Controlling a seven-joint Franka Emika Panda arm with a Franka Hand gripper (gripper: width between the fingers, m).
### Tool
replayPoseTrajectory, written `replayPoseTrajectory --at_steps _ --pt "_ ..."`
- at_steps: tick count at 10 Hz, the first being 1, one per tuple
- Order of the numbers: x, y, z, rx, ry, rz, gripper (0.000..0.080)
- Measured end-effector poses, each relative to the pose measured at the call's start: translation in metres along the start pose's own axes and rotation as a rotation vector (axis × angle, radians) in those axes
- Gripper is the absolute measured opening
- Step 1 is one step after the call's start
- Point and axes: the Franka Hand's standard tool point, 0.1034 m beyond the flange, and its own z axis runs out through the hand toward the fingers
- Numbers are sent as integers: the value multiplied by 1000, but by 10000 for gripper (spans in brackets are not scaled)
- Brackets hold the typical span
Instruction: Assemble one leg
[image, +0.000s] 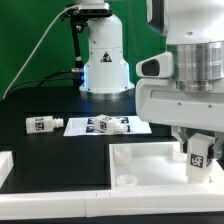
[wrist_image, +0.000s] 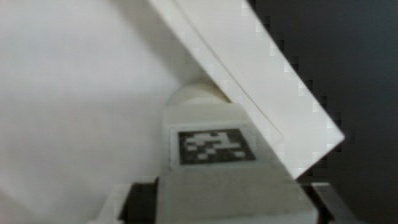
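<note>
One leg (image: 198, 153) is held in the gripper (image: 197, 160) at the exterior view's right, its tag sticker turned toward the camera, and the fingers are closed narrowly on its sides. It is seen upright, over the inner part of the tray (image: 150, 163), near that piece's near right corner; whether its lower end touches the tray cannot be told. In the wrist view the same leg (wrist_image: 214, 150) is seen between the two dark fingertips (wrist_image: 139, 200), with its tagged face up and its far end lying against the raised rim of the tray (wrist_image: 249, 70), beyond which the black table (wrist_image: 347, 50) is shown. One more leg is seen lying on the marker board (image: 80, 125) in the middle of the table, and a further leg (image: 44, 123) lies apart on the black table (image: 40, 145) toward the exterior view's left. A round hole (image: 127, 180) is visible at the tray's near left corner. Part of another white piece (image: 8, 165) is seen at the exterior view's left edge. The arm's white base (image: 104, 60) stands at the back, before a green backdrop (image: 25, 40).
</note>
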Motion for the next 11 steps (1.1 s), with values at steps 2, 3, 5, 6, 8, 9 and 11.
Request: replayPoseTrajectory --at_steps 2,3,5,6,8,9,11 --pt "-3 0 1 25 -50 354 293" --pt "-2 0 1 38 -72 455 293" --pt "-2 0 1 38 -73 480 299" --pt "-2 0 1 35 -71 443 299" --pt "-1 0 -1 26 -65 40 503" --pt "-5 3 1 8 -82 -113 618" --pt "-6 4 2 10 -83 -229 640"
